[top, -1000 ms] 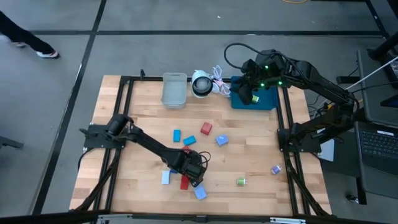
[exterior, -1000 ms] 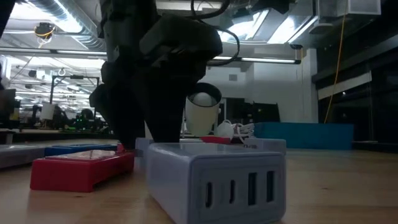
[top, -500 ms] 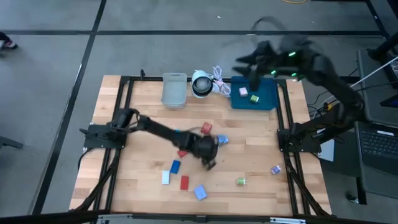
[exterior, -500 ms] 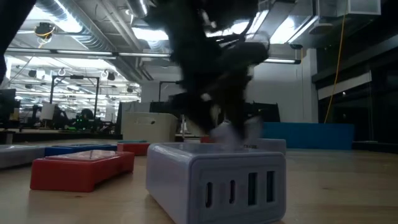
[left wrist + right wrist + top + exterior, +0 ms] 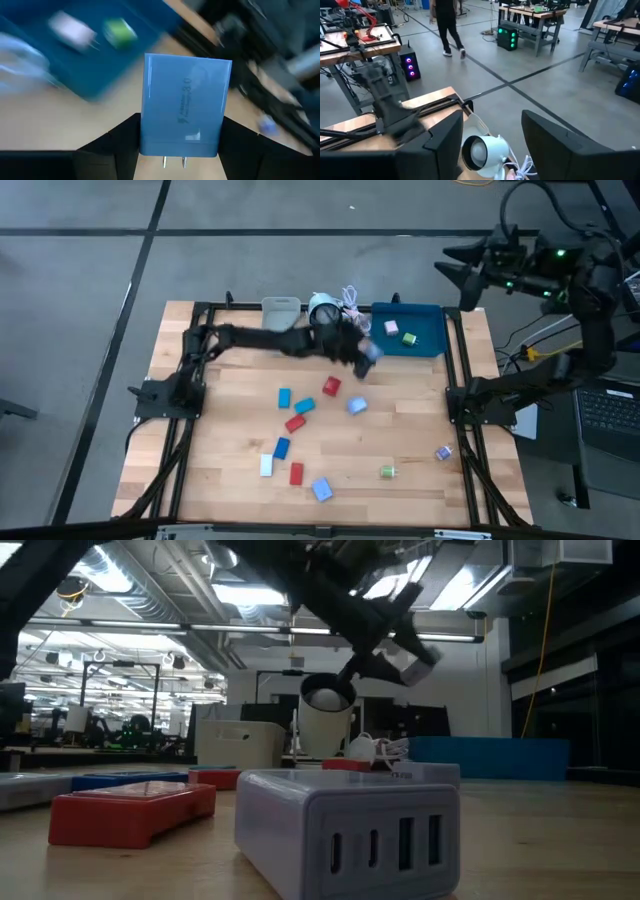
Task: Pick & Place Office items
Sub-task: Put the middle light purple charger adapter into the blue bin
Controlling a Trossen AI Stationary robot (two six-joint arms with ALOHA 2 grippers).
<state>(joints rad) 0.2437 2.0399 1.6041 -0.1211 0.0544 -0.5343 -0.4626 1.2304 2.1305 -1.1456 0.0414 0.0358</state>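
My left gripper (image 5: 362, 358) is shut on a light-blue plug block (image 5: 185, 100) in the air just short of the blue tray (image 5: 425, 345). A pink-white piece (image 5: 390, 327) and a green piece (image 5: 408, 337) lie in that tray. Other office items lie flat on the wood: red blocks (image 5: 331, 386), blue blocks (image 5: 284, 396), a light-blue block (image 5: 356, 406), a green bit (image 5: 387, 472) and a purple bit (image 5: 443, 452). My right gripper (image 5: 460, 272) is raised beyond the table's far right corner, open, with nothing between its fingers (image 5: 445, 140). My left gripper pinches the light-blue block by its two narrow sides (image 5: 150, 137), near the end that bears the metal prongs (image 5: 172, 161). The prongs point back toward the wrist. The fingers slant down toward the tray. The block is lifted clear of the table (image 5: 415, 658).
A grey bin (image 5: 281, 308) stands at the far edge, partly under my left arm. Next to it sits a white round black-faced object (image 5: 322, 310) with a white cord (image 5: 352, 298). Black frame rails (image 5: 460, 380) run along the table's sides. A person walks in the room behind.
My left gripper shut on the light-blue block near the table's near edge, lifted it clear and swung it toward the far right, up to the blue tray. My right gripper rose from over the tray and drew back beyond the table's far right corner.
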